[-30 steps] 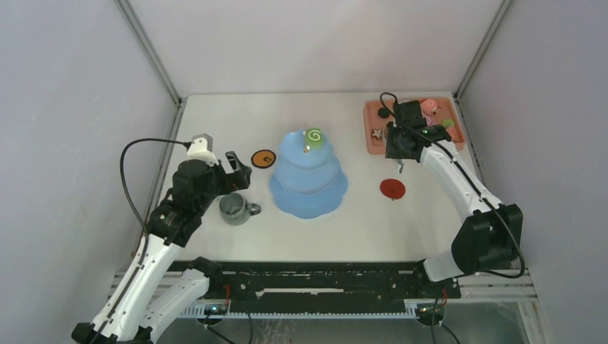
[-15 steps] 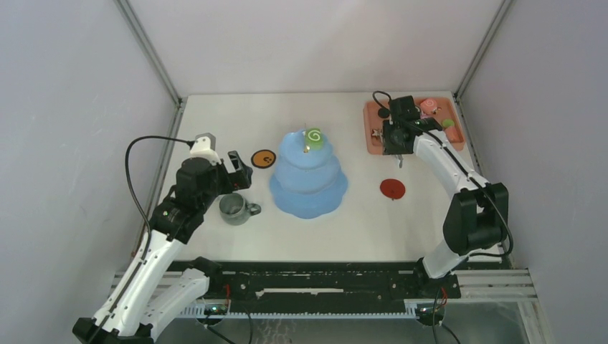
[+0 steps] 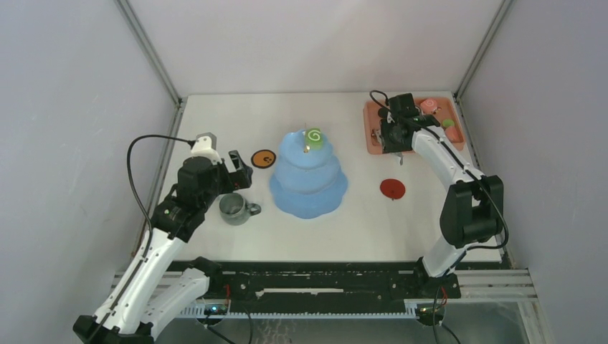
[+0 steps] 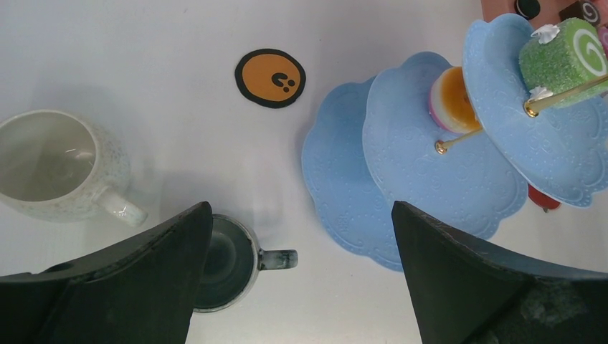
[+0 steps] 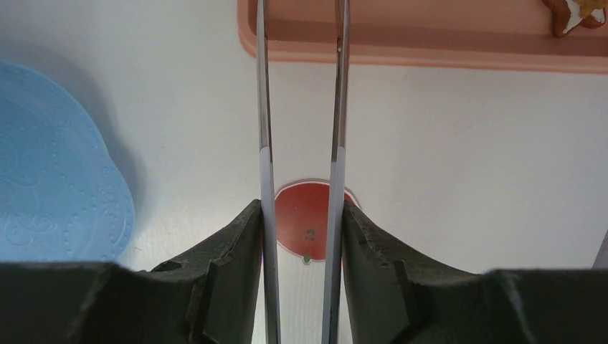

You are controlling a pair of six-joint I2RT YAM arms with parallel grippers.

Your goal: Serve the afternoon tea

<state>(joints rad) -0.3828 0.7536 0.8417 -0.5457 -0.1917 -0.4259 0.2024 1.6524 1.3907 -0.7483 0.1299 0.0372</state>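
The light blue cake stand [image 3: 308,179] stands mid-table, a green swirl roll [image 3: 313,135] on its top tier and an orange tart [image 4: 453,100] on the middle tier. A grey-green mug [image 3: 234,208] sits left of it, and a white mug [image 4: 54,163] shows in the left wrist view. My left gripper [image 3: 238,170] hovers open above the grey-green mug [image 4: 222,261], holding nothing. Over the pink tray's near edge, my right gripper [image 3: 391,140], part open, holds the metal tongs [image 5: 262,107], whose two arms stand apart; their tips are out of view. A star cookie [image 5: 573,13] lies on the tray.
The salmon-pink tray [image 3: 373,140] at the back right holds several more pastries. A red coaster [image 3: 392,188] lies right of the stand and an orange coaster [image 3: 264,158] left of it. Frame posts and walls enclose the table.
My right arm has reached further back and left over the tray's near edge, and the tongs' arms have spread wider. The left arm has barely moved.
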